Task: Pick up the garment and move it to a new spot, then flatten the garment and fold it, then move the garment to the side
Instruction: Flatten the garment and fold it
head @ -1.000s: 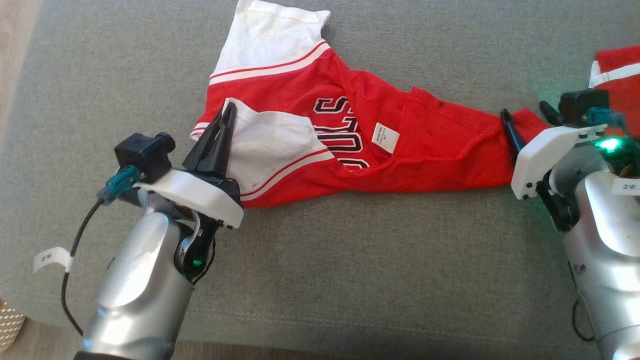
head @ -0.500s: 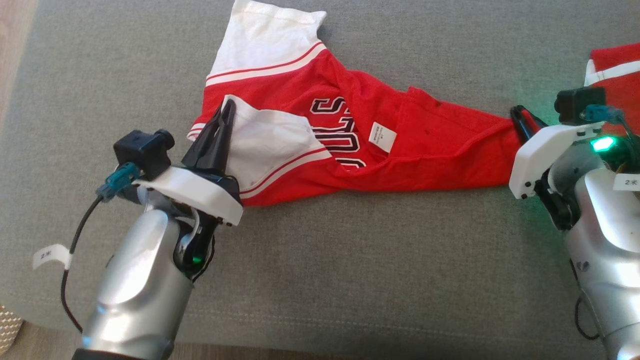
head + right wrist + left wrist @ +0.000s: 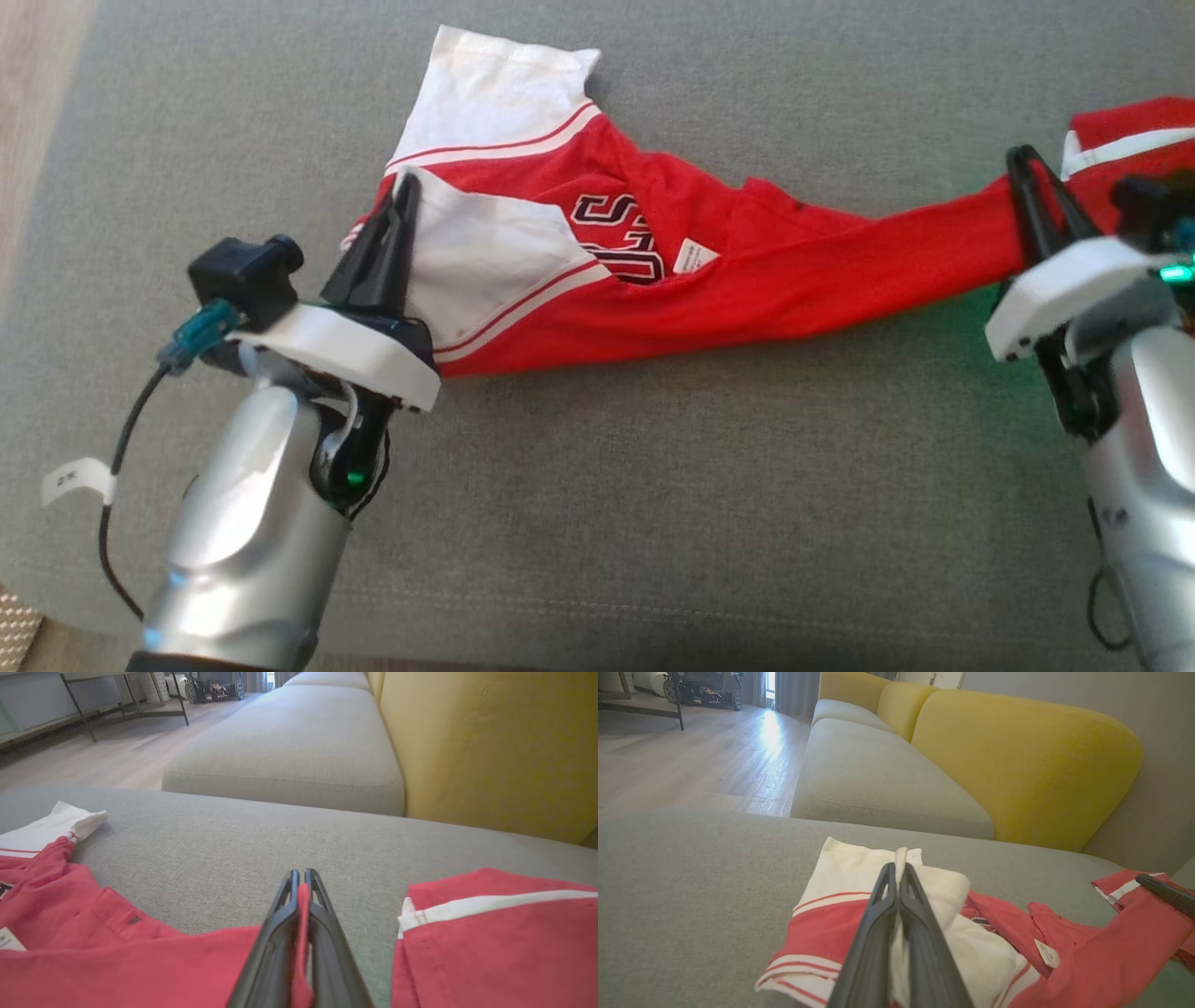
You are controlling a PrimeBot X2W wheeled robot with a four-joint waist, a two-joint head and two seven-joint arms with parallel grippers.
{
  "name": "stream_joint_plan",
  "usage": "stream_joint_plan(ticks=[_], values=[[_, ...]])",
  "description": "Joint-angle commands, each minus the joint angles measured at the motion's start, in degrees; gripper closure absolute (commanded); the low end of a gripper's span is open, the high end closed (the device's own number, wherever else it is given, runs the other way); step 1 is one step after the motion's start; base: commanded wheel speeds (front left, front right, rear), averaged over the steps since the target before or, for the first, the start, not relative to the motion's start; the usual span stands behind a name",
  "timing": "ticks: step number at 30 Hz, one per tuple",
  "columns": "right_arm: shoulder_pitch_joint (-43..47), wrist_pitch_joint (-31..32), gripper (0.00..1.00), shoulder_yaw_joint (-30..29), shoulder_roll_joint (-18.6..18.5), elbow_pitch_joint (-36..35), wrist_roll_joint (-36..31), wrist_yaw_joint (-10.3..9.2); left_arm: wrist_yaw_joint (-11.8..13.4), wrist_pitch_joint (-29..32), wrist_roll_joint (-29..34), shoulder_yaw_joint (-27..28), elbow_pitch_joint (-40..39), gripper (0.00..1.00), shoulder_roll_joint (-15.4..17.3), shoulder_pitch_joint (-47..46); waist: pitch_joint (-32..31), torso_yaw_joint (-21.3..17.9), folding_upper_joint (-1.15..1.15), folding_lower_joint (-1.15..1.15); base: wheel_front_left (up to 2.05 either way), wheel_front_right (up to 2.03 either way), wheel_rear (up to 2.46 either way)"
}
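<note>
1 red short-sleeved jersey [image 3: 747,289] with white sleeves and dark chest lettering [image 3: 616,238], lying on a grey fabric sofa seat [image 3: 653,485]. It is stretched out between the 2 pincers. Condition: rumpled, the front bunched in folds, the red body drawn into a narrow band toward the right pincer.

Left pincer [image 3: 407,187]: 2 long dark fingers pressed together on 1 white sleeve with red-and-white trim [image 3: 485,252]. In the left wrist view white cloth shows between the fingers, and a sliver of it pokes up past the tips.

Sleeve no. 2 [image 3: 485,93]: white, same trim, flat on the seat just beyond the left pincer's tips.

Right pincer [image 3: 1025,161]: fingers clamped on a red edge of the jersey. In the right wrist view a thin strip of red cloth stands between them up to the tips.

1 small white neck label [image 3: 694,255]: on the red cloth, roughly midway between the 2 pincers, printing too small to read.

1 red fold with a white stripe [image 3: 1120,131]: on the seat just to the right of the right pincer. Whether it joins the held edge cannot be told.

Surroundings: yellow upholstered back cushions [image 3: 1017,765] well beyond the tips of both pincers, and a pale wooden floor [image 3: 691,765] past the seat, off to the left of the left pincer.
</note>
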Motion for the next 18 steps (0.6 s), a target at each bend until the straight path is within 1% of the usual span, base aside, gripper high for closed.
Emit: stream_joint_plan(ticks=[1, 8, 10, 18], values=[[1.2, -1.5, 1.0, -0.1, -0.2, -3.1, -0.7, -0.05, 0.0, -0.7, 0.5, 2.4, -2.3, 1.0, 1.3, -0.9, -0.7, -0.3, 0.0, 0.0, 0.0, 0.0, 0.0], [6.3, -6.2, 1.0, -3.0, 0.7, -11.2, -2.6, -0.05, 0.0, -0.7, 1.3, 5.0, -4.9, 1.0, 1.5, 0.4, -3.9, -1.2, 0.0, 0.0, 0.0, 0.0, 0.0], [6.8, -6.8, 1.0, -3.2, 0.7, -12.3, -2.9, -0.05, 0.0, -0.7, 1.4, 5.3, -5.5, 1.0, 1.6, 0.6, -4.4, -1.4, 0.0, 0.0, 0.0, 0.0, 0.0], [8.4, -10.7, 1.0, -6.6, -0.1, -22.2, -5.6, -0.05, 0.0, -0.7, 2.6, 7.6, -12.8, 1.0, 2.4, 1.4, -7.6, -1.5, 0.0, 0.0, 0.0, 0.0, 0.0]])
